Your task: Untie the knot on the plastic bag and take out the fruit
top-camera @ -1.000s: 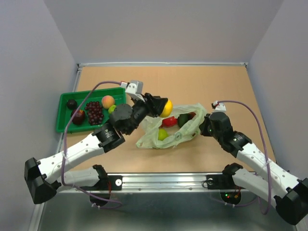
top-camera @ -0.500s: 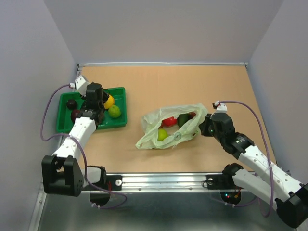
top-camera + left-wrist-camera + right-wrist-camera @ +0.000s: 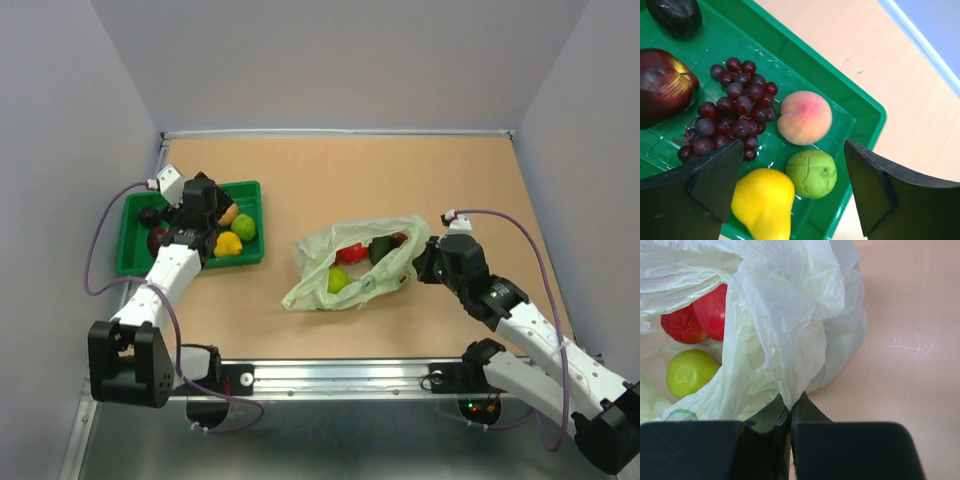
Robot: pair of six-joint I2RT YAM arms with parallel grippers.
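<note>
Hanging over the green tray at the left of the table, the left gripper stood released, its jaws wide apart and holding nothing. Below it in the tray lay a yellow pear, its lower end cut off by the frame and one flank hidden behind a black finger. Just beside the pear sat a wrinkled lime-green fruit. A peach and a grape bunch lay close by, and a dark red apple was cropped at the edge. A blackish piece in the far corner was cropped too and could not be identified.

The plastic bag lay mid-table, well apart from the tray, with its mouth gaping. The right gripper was clenched on a fold at the bag's right edge, film pinched between its fingers. Inside, a red apple and a smaller red piece showed only partly past the film, above a green round one. A dark green piece appeared only from above, half buried.
</note>
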